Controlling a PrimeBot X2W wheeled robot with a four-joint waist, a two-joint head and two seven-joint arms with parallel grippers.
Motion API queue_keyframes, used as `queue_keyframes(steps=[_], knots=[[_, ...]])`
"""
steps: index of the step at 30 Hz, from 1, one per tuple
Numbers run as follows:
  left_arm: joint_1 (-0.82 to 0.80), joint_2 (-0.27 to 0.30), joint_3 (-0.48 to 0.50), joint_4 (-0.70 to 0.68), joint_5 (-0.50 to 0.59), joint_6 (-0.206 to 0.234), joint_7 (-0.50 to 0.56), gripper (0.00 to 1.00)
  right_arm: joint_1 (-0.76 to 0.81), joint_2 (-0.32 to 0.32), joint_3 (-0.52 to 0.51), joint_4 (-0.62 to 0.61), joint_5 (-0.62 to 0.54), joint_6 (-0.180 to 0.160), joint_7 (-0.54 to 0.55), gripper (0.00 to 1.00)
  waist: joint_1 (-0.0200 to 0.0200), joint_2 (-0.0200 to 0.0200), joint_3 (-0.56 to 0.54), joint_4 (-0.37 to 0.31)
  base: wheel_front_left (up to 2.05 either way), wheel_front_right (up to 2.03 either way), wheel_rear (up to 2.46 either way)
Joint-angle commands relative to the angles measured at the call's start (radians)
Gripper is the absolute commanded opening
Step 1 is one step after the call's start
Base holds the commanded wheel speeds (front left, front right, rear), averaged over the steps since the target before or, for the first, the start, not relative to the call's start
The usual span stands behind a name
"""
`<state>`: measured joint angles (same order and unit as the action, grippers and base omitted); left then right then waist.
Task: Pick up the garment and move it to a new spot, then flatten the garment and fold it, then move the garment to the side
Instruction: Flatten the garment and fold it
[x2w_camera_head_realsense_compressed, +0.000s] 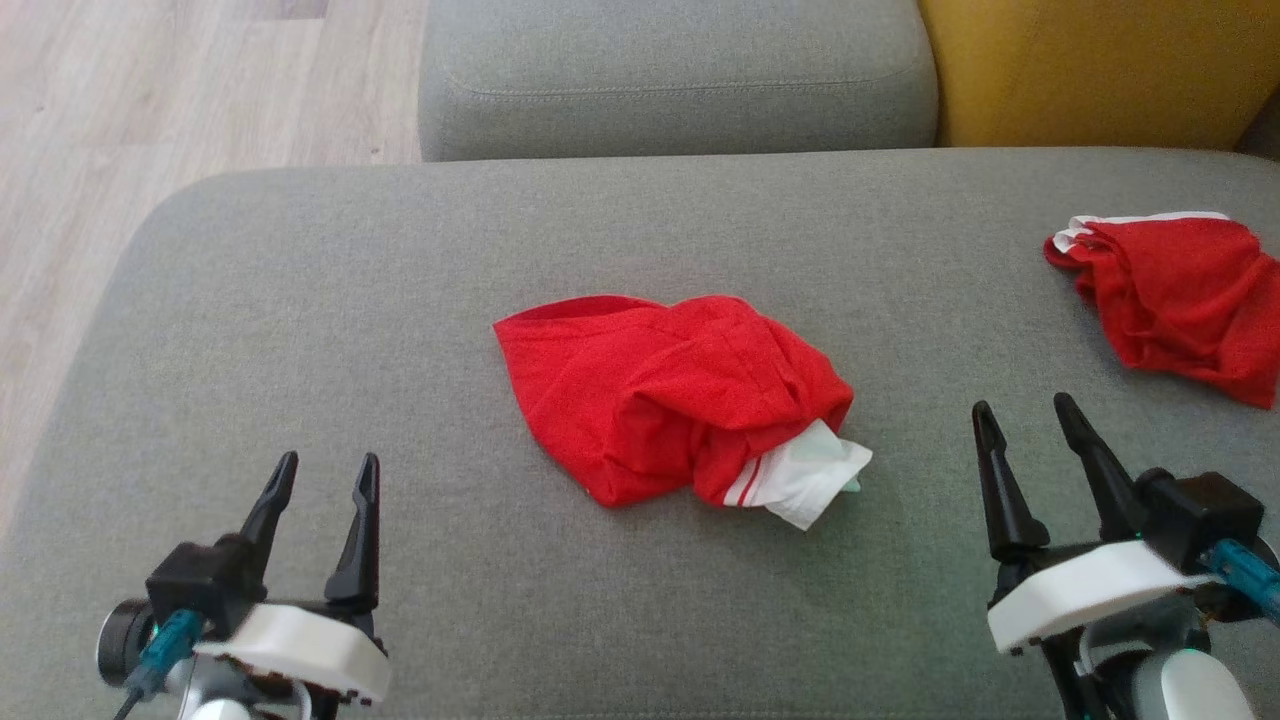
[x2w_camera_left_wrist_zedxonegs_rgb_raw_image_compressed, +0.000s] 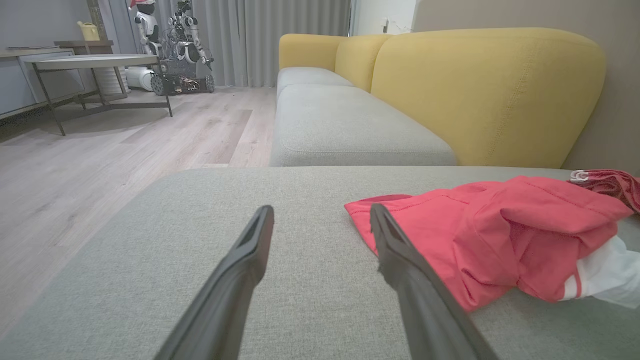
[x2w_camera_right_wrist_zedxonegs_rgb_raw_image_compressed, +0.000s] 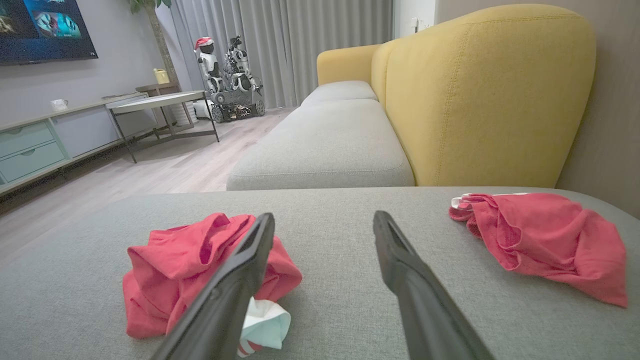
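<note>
A crumpled red garment (x2w_camera_head_realsense_compressed: 670, 395) lies on the grey cushion (x2w_camera_head_realsense_compressed: 300, 300) between the left gripper (x2w_camera_head_realsense_compressed: 330, 462) and right gripper (x2w_camera_head_realsense_compressed: 1022, 404), both spread wide, touching nothing.

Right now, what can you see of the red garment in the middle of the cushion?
The red garment lies in a crumpled heap on the middle of the grey cushion. The fabric looks thin, with a stitched hem. A white part with red stripes sticks out at its near right end. Only the cushion touches it.
</note>
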<state>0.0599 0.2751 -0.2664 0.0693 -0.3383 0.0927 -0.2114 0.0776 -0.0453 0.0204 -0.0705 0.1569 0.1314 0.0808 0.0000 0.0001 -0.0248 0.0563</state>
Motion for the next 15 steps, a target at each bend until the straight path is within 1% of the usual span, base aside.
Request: queue_keyframes(steps=[1,6,9,12,15], knots=[[-0.049,0.023,0.037,-0.036,-0.004,0.007,0.0,1.0,-0.014,-0.005,0.022,-0.042,0.002,-0.001,0.004,1.0,0.0,-0.0001,0.002,0.0,0.0,0.0,0.0],[-0.054,0.025,0.032,-0.036,-0.004,0.008,0.0,1.0,-0.017,-0.005,0.026,-0.041,0.006,-0.001,0.005,1.0,0.0,-0.0001,0.007,-0.003,0.0,0.0,0.0],[-0.071,0.026,0.012,-0.04,0.006,0.0,0.008,1.0,-0.02,-0.005,0.028,-0.043,0.008,-0.001,0.005,1.0,0.0,-0.0001,0.015,-0.008,0.0,0.0,0.0],[-0.117,0.017,-0.035,-0.046,0.02,-0.031,0.024,1.0,-0.027,-0.005,0.03,-0.049,0.008,-0.001,0.007,1.0,0.0,-0.0001,0.037,-0.014,0.0,0.0,0.0],[-0.184,-0.01,-0.1,-0.049,0.03,-0.077,0.05,1.0,-0.041,-0.005,0.034,-0.055,0.008,-0.001,0.005,1.0,0.0,-0.0001,0.067,-0.025,0.0,0.0,0.0]])
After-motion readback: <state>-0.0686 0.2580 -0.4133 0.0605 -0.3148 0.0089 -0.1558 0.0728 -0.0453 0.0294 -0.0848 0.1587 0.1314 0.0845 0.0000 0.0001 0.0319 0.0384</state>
